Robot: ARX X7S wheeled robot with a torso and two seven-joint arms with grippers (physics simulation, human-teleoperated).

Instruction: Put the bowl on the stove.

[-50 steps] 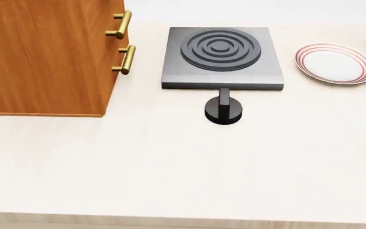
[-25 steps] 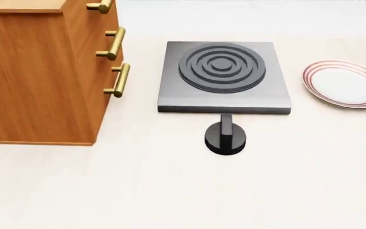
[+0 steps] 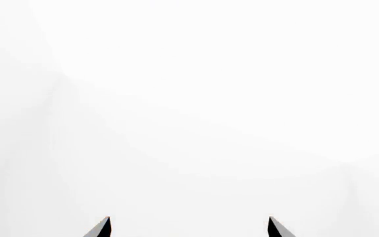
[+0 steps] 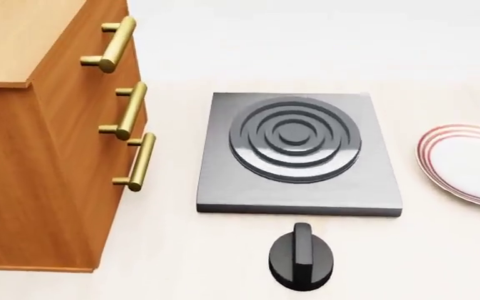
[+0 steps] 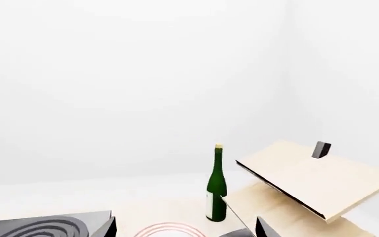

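The stove [image 4: 299,153], a square dark grey slab with a raised ring burner, lies on the pale counter in the middle of the head view; a corner of it also shows in the right wrist view [image 5: 41,227]. The speckled bowl is out of view now. Neither gripper shows in the head view. My left gripper [image 3: 189,228] is open, its two fingertips wide apart against blank white. My right gripper [image 5: 184,228] is open and empty, raised above the counter, facing the plate and bottle.
A round black knob [image 4: 301,257] sits just in front of the stove. A wooden drawer cabinet [image 4: 48,137] with brass handles stands at the left. A white plate with red rim rings [image 4: 469,162] lies at the right. A green bottle [image 5: 216,185] and a tilted wooden shelf [image 5: 308,182] stand beyond it.
The head view has moved forward and down: the stove, knob, cabinet and plate have grown and slid lower in the picture, and the bottle has left the view.
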